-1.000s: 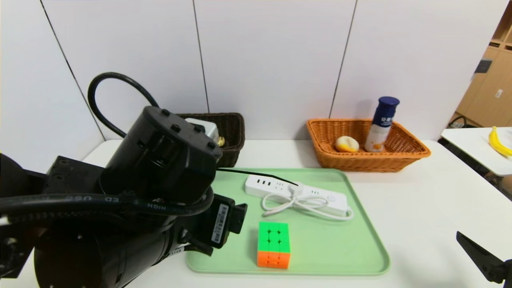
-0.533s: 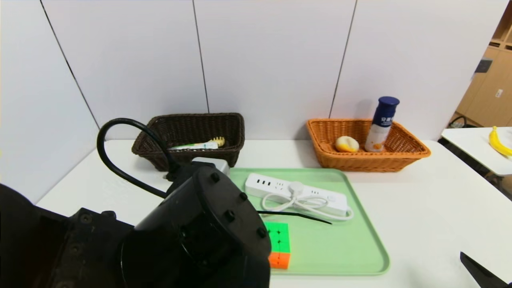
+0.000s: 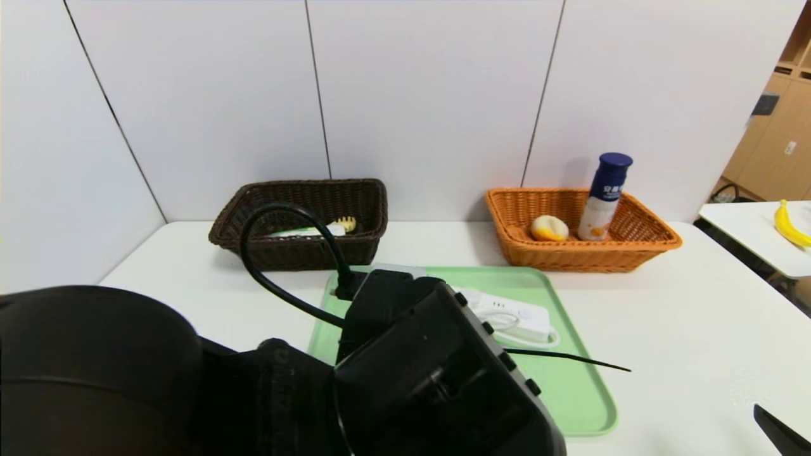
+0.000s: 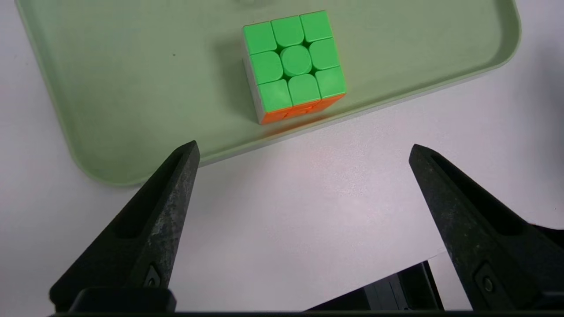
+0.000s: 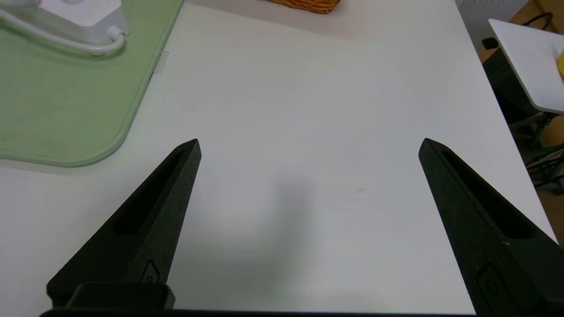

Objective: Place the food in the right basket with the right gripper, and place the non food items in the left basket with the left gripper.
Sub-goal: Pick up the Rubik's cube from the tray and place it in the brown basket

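On the left, your left tool (image 4: 302,149) hangs spread wide above the worktop (image 4: 308,211), just short of the cube (image 4: 293,66) on the green tray (image 4: 110,88); next, I judge, advance and straddle it; your right tool (image 5: 308,143) sits spread, idle.

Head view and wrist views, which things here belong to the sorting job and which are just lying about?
Job:
- cube
- power strip
- green tray
- dark basket
- orange basket
- bun
- bottle
- left gripper, open
- right gripper, open

Lying about:
- banana on the side table
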{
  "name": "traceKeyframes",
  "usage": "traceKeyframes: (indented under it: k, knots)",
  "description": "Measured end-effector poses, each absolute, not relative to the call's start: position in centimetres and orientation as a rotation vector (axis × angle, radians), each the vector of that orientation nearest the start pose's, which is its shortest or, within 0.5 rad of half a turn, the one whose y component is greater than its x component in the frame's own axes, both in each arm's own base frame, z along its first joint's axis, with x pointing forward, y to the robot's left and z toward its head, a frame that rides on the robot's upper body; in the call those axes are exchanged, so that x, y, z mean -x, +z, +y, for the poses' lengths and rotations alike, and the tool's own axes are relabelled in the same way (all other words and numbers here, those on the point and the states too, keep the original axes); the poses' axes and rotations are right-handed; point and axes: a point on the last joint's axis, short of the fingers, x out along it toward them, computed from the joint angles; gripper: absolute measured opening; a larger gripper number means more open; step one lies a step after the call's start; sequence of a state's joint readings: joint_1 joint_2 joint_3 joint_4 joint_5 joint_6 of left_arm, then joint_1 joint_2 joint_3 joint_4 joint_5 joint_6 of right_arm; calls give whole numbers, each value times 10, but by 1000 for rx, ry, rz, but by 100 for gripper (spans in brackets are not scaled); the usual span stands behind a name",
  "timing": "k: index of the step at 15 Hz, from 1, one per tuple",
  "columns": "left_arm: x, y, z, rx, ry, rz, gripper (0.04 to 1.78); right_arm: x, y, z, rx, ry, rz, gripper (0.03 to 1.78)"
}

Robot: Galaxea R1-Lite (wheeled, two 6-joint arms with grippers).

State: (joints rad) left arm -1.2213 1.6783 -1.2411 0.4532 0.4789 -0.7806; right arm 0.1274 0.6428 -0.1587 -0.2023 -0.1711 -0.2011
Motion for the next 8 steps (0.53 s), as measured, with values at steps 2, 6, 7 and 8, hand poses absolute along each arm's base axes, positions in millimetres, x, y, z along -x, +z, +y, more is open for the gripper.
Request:
traceKeyframes:
  k: [2,6,7,8]
  knots:
    - [-113,205,-274,48,-378,825,169,-49,143,2,239,-19,268,171]
    - [-128,185,-290,38,-318,858,169,-50,146,2,238,-24,259,171]
    - [-132,183,-293,38,-309,861,169,-51,146,2,238,-24,259,171]
    - [-135,183,-297,41,-305,859,169,-51,146,2,239,-24,260,171]
